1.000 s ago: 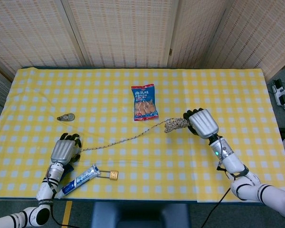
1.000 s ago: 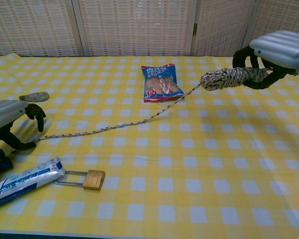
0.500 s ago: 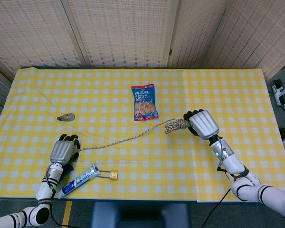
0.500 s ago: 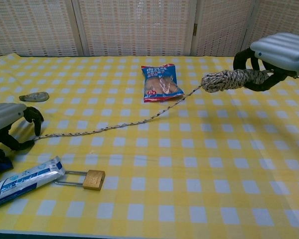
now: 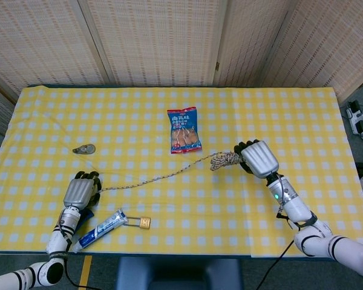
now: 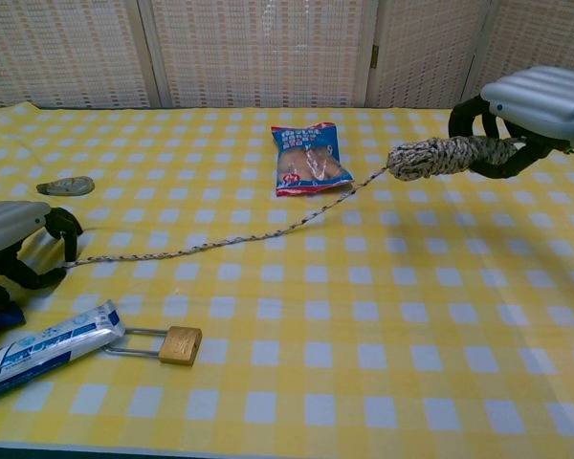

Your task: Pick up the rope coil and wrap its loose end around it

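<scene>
Gripping the rope coil (image 6: 440,155) mid-table, right hand (image 6: 531,105); left hand (image 6: 14,239) pinches its loose end (image 6: 77,260) on the left side of the table

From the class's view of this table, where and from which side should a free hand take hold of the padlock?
Grip the padlock by its brass body, coming from above or its right. It lies flat, and its shackle points left against the toothpaste tube, so that side looks crowded.

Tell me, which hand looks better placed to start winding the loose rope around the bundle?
The left hand, probably. It already pinches the loose end of the rope, stretched out from the rope coil, which the right hand holds above the table. The right is busy holding.
</scene>
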